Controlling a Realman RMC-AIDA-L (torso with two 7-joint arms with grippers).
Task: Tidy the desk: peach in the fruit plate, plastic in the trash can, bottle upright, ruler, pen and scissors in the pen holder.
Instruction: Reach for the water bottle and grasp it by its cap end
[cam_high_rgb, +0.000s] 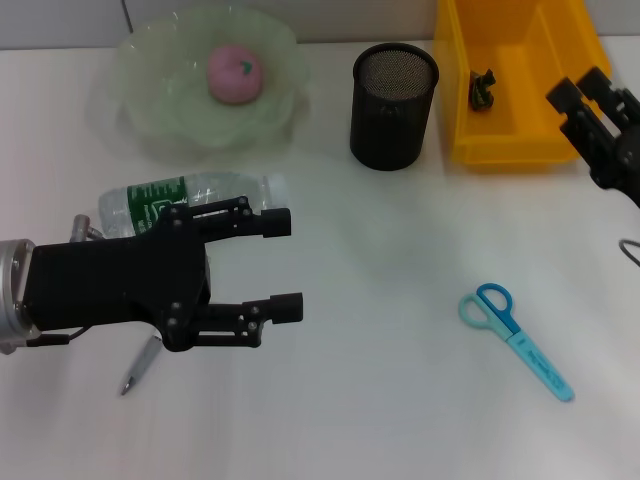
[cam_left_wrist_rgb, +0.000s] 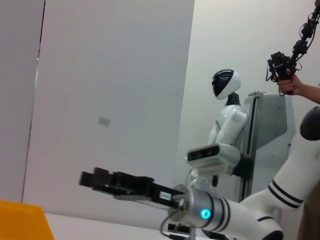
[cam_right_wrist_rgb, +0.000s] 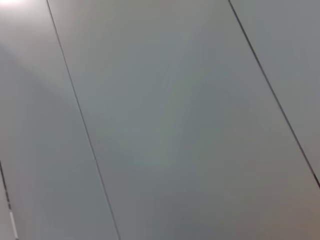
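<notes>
The left gripper (cam_high_rgb: 288, 265), fingers spread and empty, hovers just in front of the lying water bottle (cam_high_rgb: 190, 203), hiding part of it and most of the pen (cam_high_rgb: 139, 366). The right gripper (cam_high_rgb: 580, 92), fingers apart, is cut off beside the yellow bin (cam_high_rgb: 500, 140). The peach (cam_high_rgb: 235, 72) sits in the fruit plate (cam_high_rgb: 150, 110) behind the bottle; the scissors (cam_high_rgb: 515, 338) lie well apart, right of it.

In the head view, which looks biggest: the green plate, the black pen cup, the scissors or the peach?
1. Fruit plate
2. Pen holder
3. Scissors: long but thin, so its rank against the holder is unsure
4. Peach
</notes>
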